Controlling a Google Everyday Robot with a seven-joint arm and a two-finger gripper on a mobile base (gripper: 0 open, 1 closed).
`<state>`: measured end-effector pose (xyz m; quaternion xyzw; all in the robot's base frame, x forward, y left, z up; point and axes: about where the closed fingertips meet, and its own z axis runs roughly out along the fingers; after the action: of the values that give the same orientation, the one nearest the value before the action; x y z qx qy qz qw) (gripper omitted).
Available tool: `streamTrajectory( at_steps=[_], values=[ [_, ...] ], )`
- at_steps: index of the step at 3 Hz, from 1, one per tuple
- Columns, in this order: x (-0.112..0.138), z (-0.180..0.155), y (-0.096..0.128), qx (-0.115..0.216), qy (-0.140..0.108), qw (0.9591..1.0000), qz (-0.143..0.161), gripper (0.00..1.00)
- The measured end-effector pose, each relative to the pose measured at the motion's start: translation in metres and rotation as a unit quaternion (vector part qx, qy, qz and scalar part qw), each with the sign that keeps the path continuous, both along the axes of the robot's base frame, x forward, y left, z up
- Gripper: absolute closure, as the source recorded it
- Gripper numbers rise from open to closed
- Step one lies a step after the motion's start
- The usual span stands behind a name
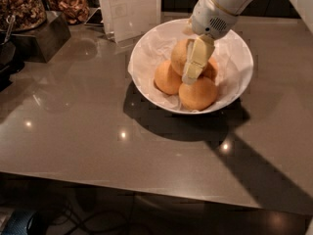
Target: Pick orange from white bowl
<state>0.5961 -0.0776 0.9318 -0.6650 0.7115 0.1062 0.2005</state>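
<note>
Below the table's near edge, dark floor and some cables (73, 214) are seen, well in front of the jaws. The table (73, 126) is a glossy grey-brown slab on which small light spots are mirrored. A dark shadow (195, 129) is cast on it just in front of the bowl (239, 67), and it is carried on toward the near right corner. The bowl is white, wide and round, is lined with crinkled paper (151, 53), and is set on the table around the jaws. Four fruits are held in it. The front fruit (198, 96), bright and smooth, is found directly below and in front of the jaws. The left fruit (167, 77) is placed beside them to the picture's left, and the right fruit (212, 70) is half hidden behind them. The gripper (191, 77) is lowered into the bowl from above right, its pale tip pointed down among the fruits. Whether its jaws are apart or together cannot be told from this side. The orange (179, 57), duller and tan, is seated at the back of the pile, just left of and behind the jaws; contact cannot be judged. The white arm (225, 1) is seen above. Farther back, well left of the jaws, a white card (129, 6) is stood upright, and a dark box (41, 33) and a jar of nuts (19, 4) are set to its left.
</note>
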Motion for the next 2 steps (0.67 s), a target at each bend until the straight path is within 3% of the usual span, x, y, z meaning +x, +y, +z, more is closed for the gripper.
streamTrajectory(
  at_steps=[1,2],
  values=[
    [0.0003,-0.0004,0.0002,0.000,0.000,1.0000,0.000,0.00],
    [0.0003,-0.0004,0.0002,0.000,0.000,1.0000,0.000,0.19]
  ],
)
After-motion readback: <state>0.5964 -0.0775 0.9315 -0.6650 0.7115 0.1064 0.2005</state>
